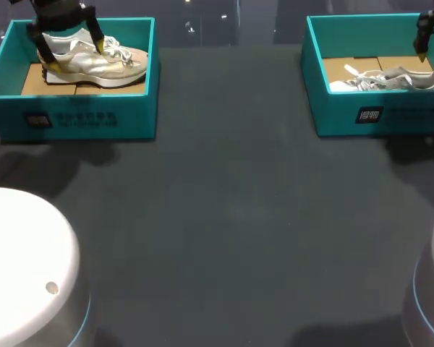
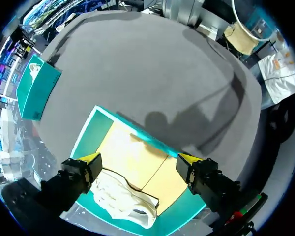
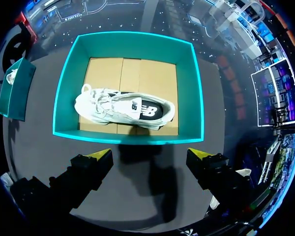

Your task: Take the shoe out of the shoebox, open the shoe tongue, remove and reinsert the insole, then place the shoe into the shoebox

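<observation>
Two teal shoeboxes sat far across the table, each with a shoe inside and an open gripper above it.

In the head view the dark table (image 1: 224, 202) ran out to the left shoebox (image 1: 79, 119) at ten o'clock and the right shoebox (image 1: 390, 116) at two o'clock, well apart. The left gripper (image 1: 74, 56) hung over the heel half of the beige shoe (image 1: 108, 65), and that view alone did not show whether it gripped. The left wrist view showed the jaws wide apart, one finger (image 2: 86, 164) just beside the shoe (image 2: 123, 199), the other over bare cardboard. Of the right gripper (image 1: 422, 45) the head view caught only a dark finger at the box's far rim. The right wrist view showed its jaws apart too, with the white shoe (image 3: 123, 108) ahead of them, lying in the box with its dark insole showing.
</observation>
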You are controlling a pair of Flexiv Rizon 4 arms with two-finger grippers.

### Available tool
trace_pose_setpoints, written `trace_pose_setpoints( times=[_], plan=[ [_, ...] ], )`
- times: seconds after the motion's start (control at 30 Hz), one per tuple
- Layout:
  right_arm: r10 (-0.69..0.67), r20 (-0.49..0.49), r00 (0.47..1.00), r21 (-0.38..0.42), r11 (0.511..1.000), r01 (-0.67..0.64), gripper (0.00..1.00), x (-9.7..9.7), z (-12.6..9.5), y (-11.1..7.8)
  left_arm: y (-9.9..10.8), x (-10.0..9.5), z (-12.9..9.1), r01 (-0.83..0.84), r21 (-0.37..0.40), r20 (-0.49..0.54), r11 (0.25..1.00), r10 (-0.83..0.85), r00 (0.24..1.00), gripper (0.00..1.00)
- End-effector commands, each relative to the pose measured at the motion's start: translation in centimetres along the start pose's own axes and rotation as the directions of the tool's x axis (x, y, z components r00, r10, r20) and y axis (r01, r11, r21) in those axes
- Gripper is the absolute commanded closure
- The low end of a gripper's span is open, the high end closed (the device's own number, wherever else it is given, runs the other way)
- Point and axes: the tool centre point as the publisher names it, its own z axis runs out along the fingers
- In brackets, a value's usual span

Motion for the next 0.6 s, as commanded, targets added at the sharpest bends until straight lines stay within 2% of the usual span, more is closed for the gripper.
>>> trace_pose_setpoints(
  times=[0.03,0.3,0.47,0.6],
  plan=[
    [0.0,0.001,1.0,-0.001,1.0,0.0,0.0,0.0,-0.1,-0.1,0.9,0.8,-0.8,-0.153,-0.048,0.045,0.987,0.155,0.987,0.0],
    [0.0,0.001,1.0,-0.001,1.0,0.0,0.0,0.0,-0.1,-0.1,0.9,0.8,-0.8,-0.153,-0.048,0.045,0.987,0.155,0.987,0.0],
    [0.0,0.001,1.0,-0.001,1.0,0.0,0.0,0.0,-0.1,-0.1,5.1,1.0,0.0,-0.235,-0.111,0.009,0.966,0.237,0.971,0.0],
    [0.0,0.001,1.0,-0.001,1.0,0.0,0.0,0.0,-0.1,-0.1,9.1,0.9,-0.2,-0.28,-0.108,-0.015,0.954,0.28,0.96,0.0]
  ],
)
